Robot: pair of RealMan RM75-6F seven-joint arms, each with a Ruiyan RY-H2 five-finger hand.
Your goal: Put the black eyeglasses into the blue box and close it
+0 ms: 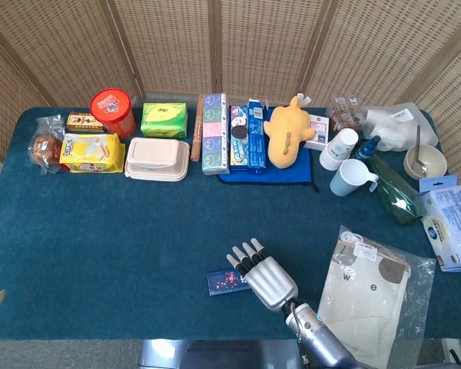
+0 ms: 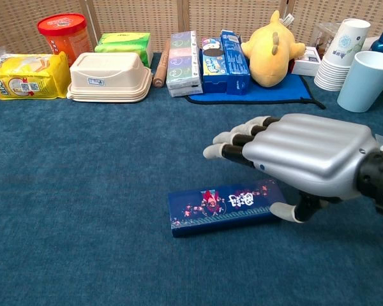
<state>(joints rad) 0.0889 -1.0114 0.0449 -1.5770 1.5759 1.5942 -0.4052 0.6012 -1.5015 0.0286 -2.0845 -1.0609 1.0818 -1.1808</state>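
The table [image 1: 100,231], covered in dark teal cloth, carried a row of unrelated goods along its far edge: a cream lunch box [image 2: 110,76], a yellow plush toy [image 2: 271,51], a red tin [image 2: 64,32] and a stack of paper cups [image 2: 341,48]. A bagged cloth tote [image 1: 369,296] lay at the near right in the head view.

The right hand [image 2: 300,159] hovered low over the near middle of the table with its fingers stretched out flat and apart, gripping nothing. Its thumb hung down just beside the right end of the blue box [image 2: 226,205]; whether thumb and box touched could not be told from either view. Of the left hand, only a fingertip showed, at the left edge of the head view.

The blue box lay flat on the cloth, lid down and flush, so it looked shut. No black eyeglasses were visible anywhere on the table. That suggested they were already inside, though nothing in the frames could confirm it, since the box was opaque.

Judged from this layout, the task appeared to be very near its end: box closed, hand empty and not bearing on the lid. What came next was bringing the hand back down around the box.
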